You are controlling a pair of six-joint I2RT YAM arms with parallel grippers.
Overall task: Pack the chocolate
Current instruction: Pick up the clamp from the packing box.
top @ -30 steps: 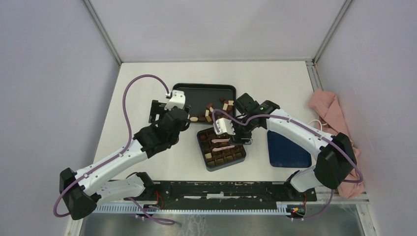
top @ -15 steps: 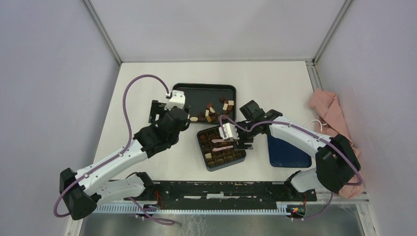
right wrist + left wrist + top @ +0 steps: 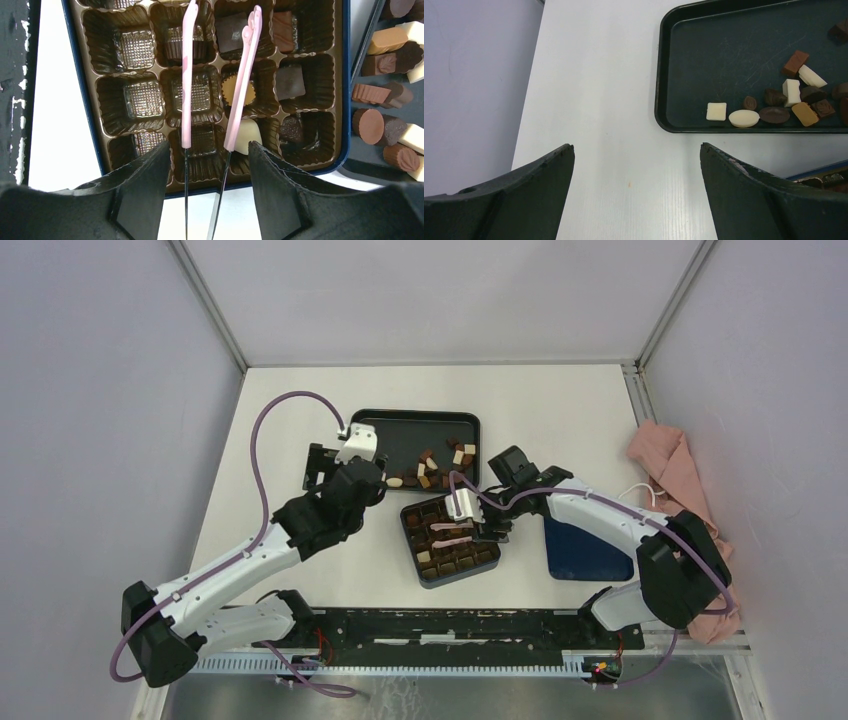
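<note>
The left jaws [image 3: 636, 148] stand wide, empty, over bare bench beside the tray [image 3: 704, 40] of loose chocolate [image 3: 744, 118]. The right jaws [image 3: 209, 150], half closed, straddle pink tweezers [image 3: 240, 85], prongs apart over the partly filled box [image 3: 137, 47].

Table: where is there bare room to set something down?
Bare table lies left of the black tray, below the left gripper, and beyond its far rim. The tray's left half is bare. Crowded: its right end with chocolates, and the box, where the right gripper straddles pink tweezers.
</note>
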